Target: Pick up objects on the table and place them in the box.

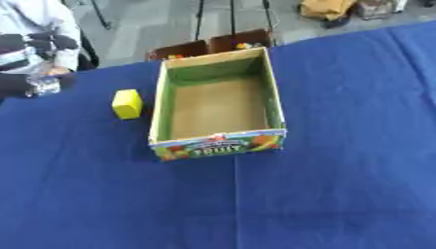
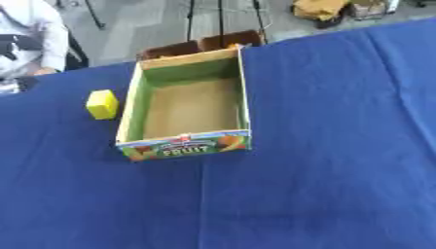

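A yellow block (image 1: pixel 127 103), a green-walled, brown-floored box (image 1: pixel 271 97), a blue tablecloth (image 1: pixel 357 170).

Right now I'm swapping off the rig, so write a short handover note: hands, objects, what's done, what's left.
Hands: the left robot hand shows at the far left edge of both views, the right hand in neither.
Objects: one yellow block lies on the blue table, just left of the cardboard box, apart from its wall.
Box: open, upright, "FRUIT" label facing the robot; nothing visible inside.
Done: nothing placed yet.
Left: pick up the yellow block, likely with the left hand, and set it in the box.
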Robot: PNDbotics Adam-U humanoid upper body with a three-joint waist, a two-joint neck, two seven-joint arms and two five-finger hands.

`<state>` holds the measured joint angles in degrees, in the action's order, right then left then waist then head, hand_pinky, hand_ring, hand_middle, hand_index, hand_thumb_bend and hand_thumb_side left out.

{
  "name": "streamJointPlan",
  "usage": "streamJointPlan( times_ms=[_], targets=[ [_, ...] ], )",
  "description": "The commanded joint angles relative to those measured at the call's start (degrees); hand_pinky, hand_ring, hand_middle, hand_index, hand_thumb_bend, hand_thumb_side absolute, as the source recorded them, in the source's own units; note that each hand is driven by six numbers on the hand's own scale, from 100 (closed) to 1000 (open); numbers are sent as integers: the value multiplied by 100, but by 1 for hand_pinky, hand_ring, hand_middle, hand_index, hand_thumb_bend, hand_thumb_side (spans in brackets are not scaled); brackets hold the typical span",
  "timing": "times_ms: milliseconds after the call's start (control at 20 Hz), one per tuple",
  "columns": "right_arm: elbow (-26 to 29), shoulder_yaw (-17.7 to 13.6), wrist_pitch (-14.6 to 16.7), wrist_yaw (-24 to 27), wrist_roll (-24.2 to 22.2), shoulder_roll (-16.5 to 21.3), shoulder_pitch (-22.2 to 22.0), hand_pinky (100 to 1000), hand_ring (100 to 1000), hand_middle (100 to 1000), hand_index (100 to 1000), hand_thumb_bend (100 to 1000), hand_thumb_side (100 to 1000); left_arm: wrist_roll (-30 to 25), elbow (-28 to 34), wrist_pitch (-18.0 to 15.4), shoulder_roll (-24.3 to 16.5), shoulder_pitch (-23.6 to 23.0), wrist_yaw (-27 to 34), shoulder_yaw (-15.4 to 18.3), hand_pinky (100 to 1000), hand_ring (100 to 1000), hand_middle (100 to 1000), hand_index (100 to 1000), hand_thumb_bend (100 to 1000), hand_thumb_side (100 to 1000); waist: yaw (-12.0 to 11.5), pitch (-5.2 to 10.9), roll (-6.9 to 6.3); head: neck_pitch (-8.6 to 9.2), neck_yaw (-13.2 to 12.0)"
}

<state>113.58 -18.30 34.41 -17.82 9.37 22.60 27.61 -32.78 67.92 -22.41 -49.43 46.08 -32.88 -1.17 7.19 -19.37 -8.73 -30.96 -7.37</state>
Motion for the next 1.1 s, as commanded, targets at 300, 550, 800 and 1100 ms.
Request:
streamJointPlan(
  times_ms=[300,550,800,1100],
  targets=[
    [101,18,50,129,-92,168,170,669,779,590,794,442,809,-63,-814,-233,222,423,-717,143,847,985,1000,1000,510,861,139,-111,-58,135,-244],
    [101,14,72,157,-123,163,236,670,779,587,794,440,805,55,-1135,-296,406,591,-1141,268,854,996,1000,1000,539,814,271,-219,-45,256,-429],
    [101,14,86,181,-157,155,277,672,780,584,793,441,792,260,-1321,-324,501,680,-1423,341,852,994,1000,1000,527,799,345,-305,-44,385,-536],
    [101,12,99,214,-209,176,303,674,783,581,793,443,767,471,-1431,-326,464,739,-1648,417,848,991,1000,1000,484,762,406,-390,-71,481,-551]
  ],
)
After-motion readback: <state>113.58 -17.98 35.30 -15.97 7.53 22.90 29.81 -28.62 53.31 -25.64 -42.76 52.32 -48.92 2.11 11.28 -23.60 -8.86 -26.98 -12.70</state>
